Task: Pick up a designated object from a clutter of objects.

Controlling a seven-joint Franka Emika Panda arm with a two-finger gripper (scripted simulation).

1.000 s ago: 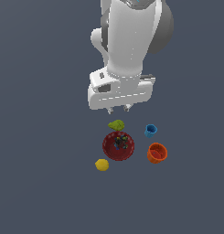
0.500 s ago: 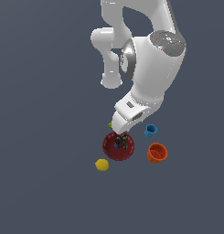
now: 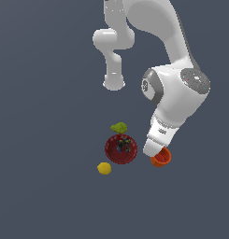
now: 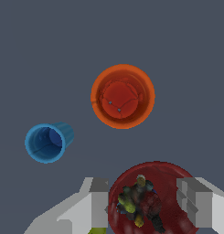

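Colours of the cluttered items near the claw.
Orange cup (image 4: pixel 122 96), red-brown inside; blue cup (image 4: pixel 47 142); dark red bowl (image 4: pixel 152 199) between the grey fingers (image 4: pixel 99 201), holding mottled green-yellow bits; yellow fruit (image 3: pixel 104 168); green leaf (image 3: pixel 118 127); white arm (image 3: pixel 174 102).
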